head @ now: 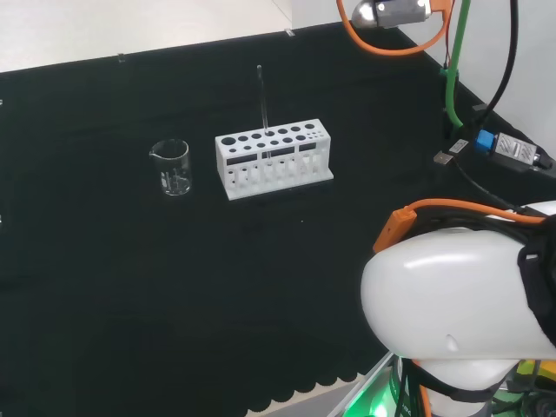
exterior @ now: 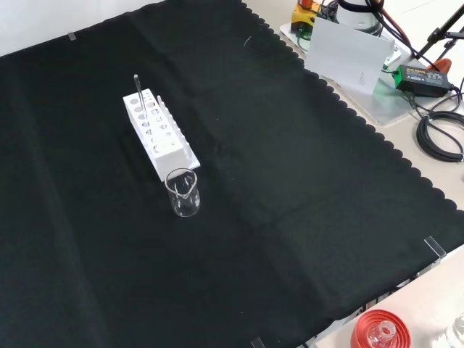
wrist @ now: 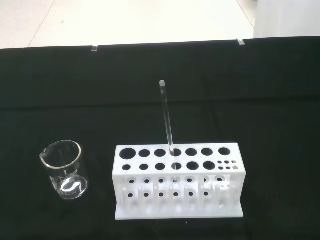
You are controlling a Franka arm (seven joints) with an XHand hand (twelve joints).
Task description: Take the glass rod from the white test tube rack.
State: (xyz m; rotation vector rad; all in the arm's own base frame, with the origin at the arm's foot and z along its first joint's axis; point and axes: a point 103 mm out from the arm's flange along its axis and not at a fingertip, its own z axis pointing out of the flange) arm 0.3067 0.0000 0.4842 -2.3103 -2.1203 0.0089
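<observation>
The white test tube rack [head: 274, 159] stood left of center in the upper half of the head view, on the black cloth [head: 130, 304], with its long side facing the camera. The glass rod [head: 261, 100] rose from one of the rack's holes near its middle, close to upright with a slight lean, its top end well above the rack's top face. Just beside the rack, to its left in that view and apart from it, stood a clear glass beaker [head: 172, 167]; whether it held anything could not be told. In the front view the rack [exterior: 158, 133] lay in the upper left of the frame, running diagonally, with the rod [exterior: 138, 90] sticking up from its far end region and the beaker [exterior: 183, 192] standing just below the rack's near end. The wrist view looked at the rack [wrist: 177, 181] from the front, low in the frame, the rod [wrist: 166, 120] rising from a hole in the farther row, and the beaker [wrist: 65, 169] at lower left. The arm's big white link [head: 452, 300] filled the lower right of the head view. How far the fingers were open, or whether they held anything, could not be told. At the front view's lower right edge a red ribbed ring stand [exterior: 380, 330] sat off the cloth.
</observation>
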